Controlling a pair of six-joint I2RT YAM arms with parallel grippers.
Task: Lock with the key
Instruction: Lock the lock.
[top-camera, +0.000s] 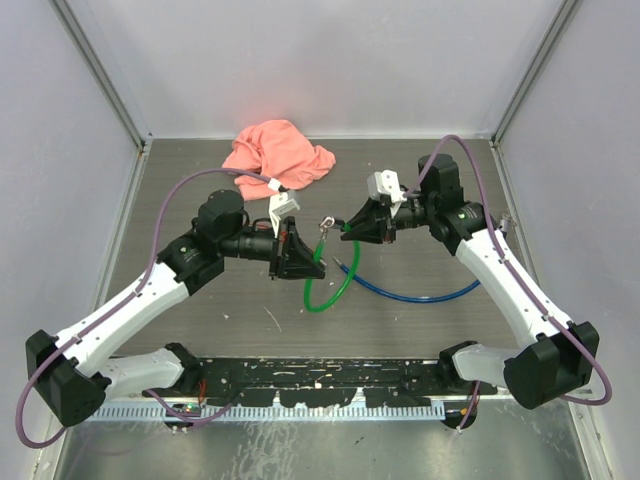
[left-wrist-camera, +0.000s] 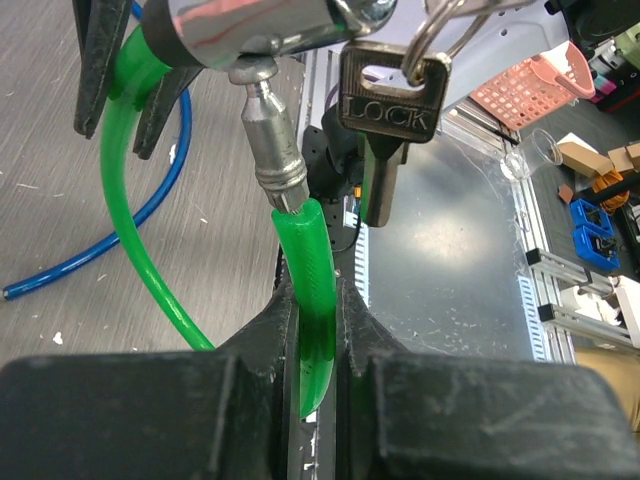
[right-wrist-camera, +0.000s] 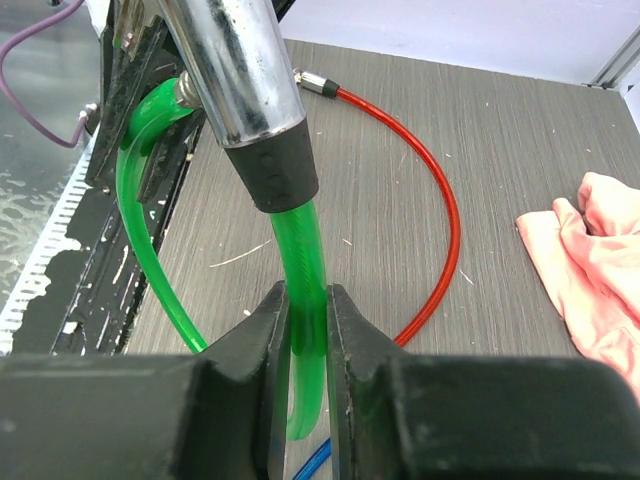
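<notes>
Two robot arms meet above the middle of a grey table (top-camera: 200, 190) and hold a green cable lock (top-camera: 322, 292) up between them, its loop hanging in the air above the tabletop. The left gripper (left-wrist-camera: 318, 300) has its jaws closed on the green cable just below the silver metal pin (left-wrist-camera: 268, 130) at the cable's end. The right gripper (right-wrist-camera: 305, 300) has its jaws closed on the other end of the same cable, just below the black collar (right-wrist-camera: 275, 175) of the chrome lock barrel (right-wrist-camera: 235, 70). In the left wrist view, a silver-coloured key (left-wrist-camera: 388, 100) hangs on a metal split ring (left-wrist-camera: 432, 35) just beside the barrel and near the pin. Its head bears the raised word "LOCK" and its blade points down, free in the air. From above, the key and ring show as a small glint between the two grippers. A blue cable (top-camera: 420, 295) lies curved on the table, near the green loop and to its right. A red cable (right-wrist-camera: 445, 220) with a metal tip arcs across the table in the right wrist view. A crumpled salmon-pink cloth (top-camera: 278, 152) lies at the far side of the table, near the centre. Beyond the table edge in the left wrist view, a pink plastic basket (left-wrist-camera: 530, 85) sits among blurred clutter, where no writing can be read.
</notes>
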